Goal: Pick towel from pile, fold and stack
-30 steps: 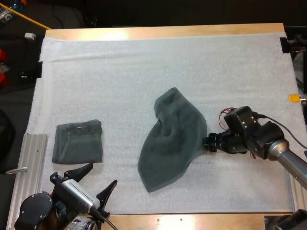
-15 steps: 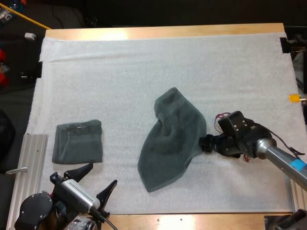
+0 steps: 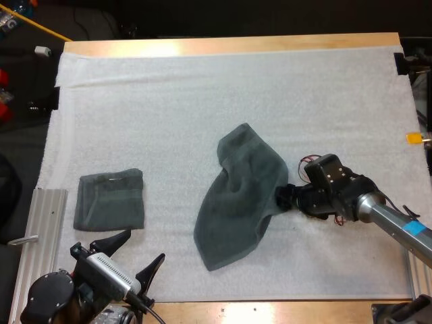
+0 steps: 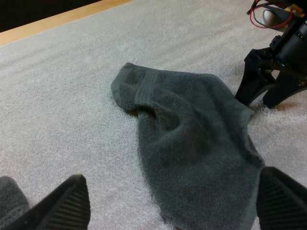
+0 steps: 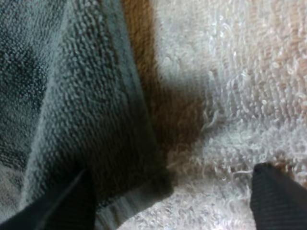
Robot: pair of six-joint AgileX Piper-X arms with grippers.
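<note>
Crumpled dark grey-green terry towel [image 3: 239, 196]: loose at mid-mat, spread as a long teardrop. Narrow hemmed end toward the far side, broad end with a pointed corner toward the near edge. Soft ridge and hollow across the upper part. Looped nap, with a flatter woven band along the hem.

Folded dark grey-green terry towel [image 3: 109, 200]: near-square flat pad on the mat's left part. Edges fairly even, well apart from the crumpled towel, just beyond the left gripper.

Black two-fingered left gripper [image 3: 142, 246]: over the mat's near left edge. Ribbed black pads [image 4: 64, 203] spread wide, nothing between them. Aimed toward the crumpled towel, with a corner of the folded towel close by one pad.

Black two-fingered right gripper [image 3: 283, 197]: low at the crumpled towel's right edge. Fingers [image 5: 280, 191] parted, gripping nothing, with the towel's hemmed corner lying in the gap. Contact with the cloth impossible to tell.

Soft white mat [image 3: 202, 94]: fuzzy, finely ridged surface over most of the table.

Pale wooden table [image 3: 229, 44]: smooth bare strip along the far edge.

Ribbed silver metal rail [image 3: 42, 229]: flat beside the mat's near left side.
</note>
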